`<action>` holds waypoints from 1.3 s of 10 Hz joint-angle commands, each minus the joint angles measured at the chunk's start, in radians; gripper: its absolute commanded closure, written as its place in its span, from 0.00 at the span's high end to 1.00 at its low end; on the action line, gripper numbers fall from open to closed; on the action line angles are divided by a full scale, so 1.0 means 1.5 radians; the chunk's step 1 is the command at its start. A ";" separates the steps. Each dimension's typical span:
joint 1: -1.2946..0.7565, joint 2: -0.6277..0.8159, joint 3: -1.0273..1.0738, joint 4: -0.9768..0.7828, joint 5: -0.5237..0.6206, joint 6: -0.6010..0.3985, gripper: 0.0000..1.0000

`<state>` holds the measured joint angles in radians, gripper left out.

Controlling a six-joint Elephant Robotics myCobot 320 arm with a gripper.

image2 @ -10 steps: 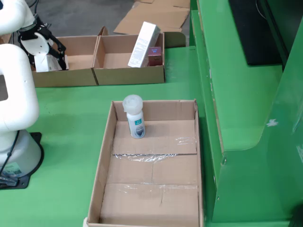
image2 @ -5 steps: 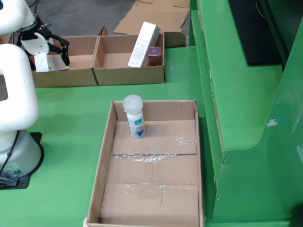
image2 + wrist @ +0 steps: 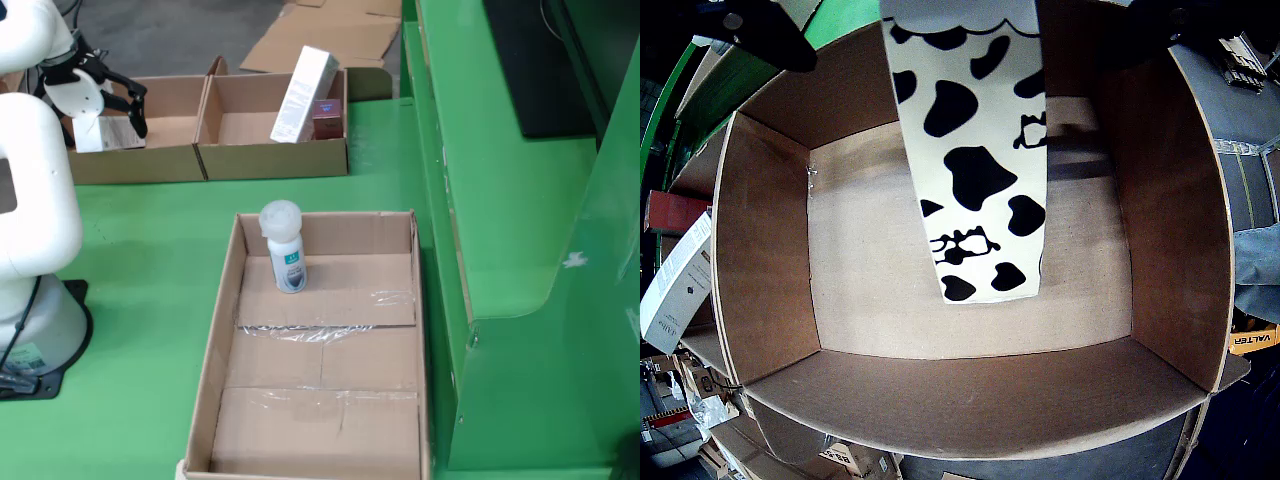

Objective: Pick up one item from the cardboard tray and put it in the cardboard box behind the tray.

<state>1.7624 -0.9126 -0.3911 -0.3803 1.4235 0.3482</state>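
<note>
In the wrist view my gripper is wide open around a flat white item with black cow patches, which reaches down over the bare floor of an open cardboard box. In the fixed view the gripper is open around the same white item, above the left one of two boxes behind the cardboard tray. A white spray bottle with a round cap stands upright at the far end of the tray.
The right-hand box holds a tall white carton and a dark red pack. The arm's white base stands left of the tray. A raised green ledge runs along the right. Flattened cardboard lies behind.
</note>
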 commanded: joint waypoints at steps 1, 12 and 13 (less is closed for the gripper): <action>0.000 0.015 0.012 0.004 0.004 -0.005 1.00; -0.002 0.032 0.025 -0.027 -0.003 0.000 1.00; -0.006 0.077 0.015 -0.058 -0.012 0.006 1.00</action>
<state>1.7609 -0.9126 -0.3911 -0.3803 1.4235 0.3482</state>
